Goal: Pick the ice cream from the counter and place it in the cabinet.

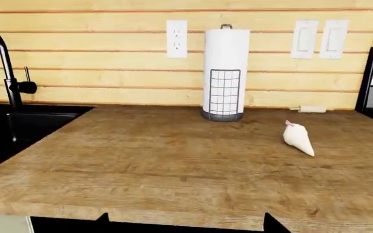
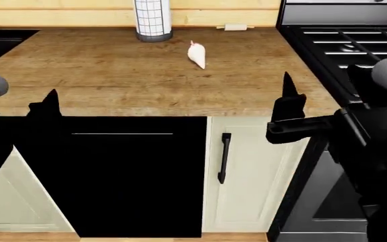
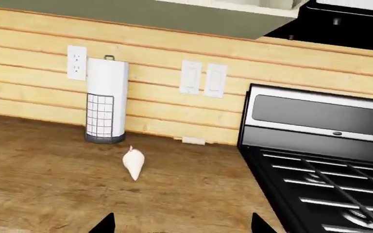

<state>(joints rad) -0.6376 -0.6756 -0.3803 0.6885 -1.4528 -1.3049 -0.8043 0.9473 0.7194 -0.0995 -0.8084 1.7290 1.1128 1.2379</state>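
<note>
The ice cream [image 2: 196,54], a small white cone with a pink tip, lies on its side on the brown wood counter [image 2: 113,75], toward the back. It also shows in the left wrist view as the ice cream [image 1: 298,138] and in the right wrist view as the ice cream [image 3: 133,163]. My left gripper [image 1: 186,221] hangs open at the counter's front edge, far short of the cone. My right gripper [image 3: 181,223] is open too, over the front of the counter near the stove. Nothing is between either pair of fingers. A cream cabinet door [image 2: 247,171] with a dark handle is shut below the counter.
A tall white paper-towel cylinder [image 2: 152,20] stands at the back wall, left of the cone. A small cream rolling pin [image 2: 234,26] lies against the wall. A black stove [image 2: 355,45] borders the counter on the right, a dark sink [image 1: 18,128] with faucet on the left.
</note>
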